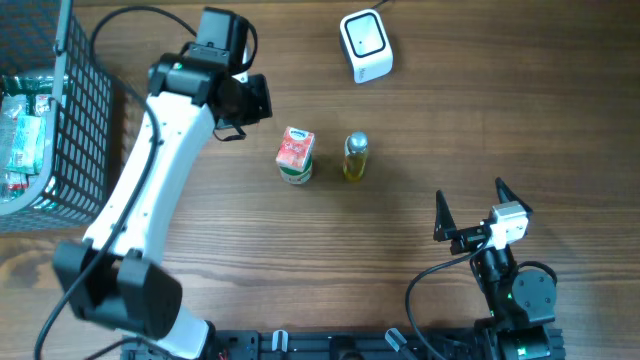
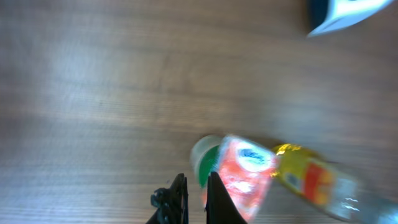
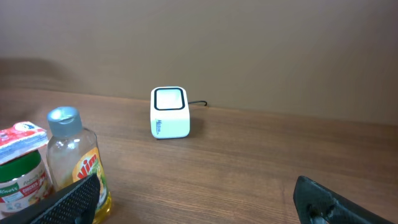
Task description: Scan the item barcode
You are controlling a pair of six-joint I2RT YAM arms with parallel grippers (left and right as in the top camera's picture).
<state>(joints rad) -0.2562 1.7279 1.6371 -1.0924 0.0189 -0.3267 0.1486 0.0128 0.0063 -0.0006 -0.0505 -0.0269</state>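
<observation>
Three items stand mid-table: a small red-and-white box on top of a green-lidded jar (image 1: 295, 156) and a yellow bottle with a silver cap (image 1: 355, 157). The white barcode scanner (image 1: 365, 46) sits at the far edge. My left gripper (image 1: 262, 100) hovers left of and behind the jar, apart from it. In the left wrist view its jaws (image 2: 196, 193) are shut with nothing between them, and the blurred jar (image 2: 239, 174) and bottle (image 2: 311, 180) lie just ahead to the right. My right gripper (image 1: 480, 215) stands open near the front right, empty, facing the scanner (image 3: 170, 112).
A wire basket (image 1: 70, 130) holding packaged goods stands at the left edge, beside the left arm. In the right wrist view the bottle (image 3: 74, 162) and jar (image 3: 22, 168) stand at the far left.
</observation>
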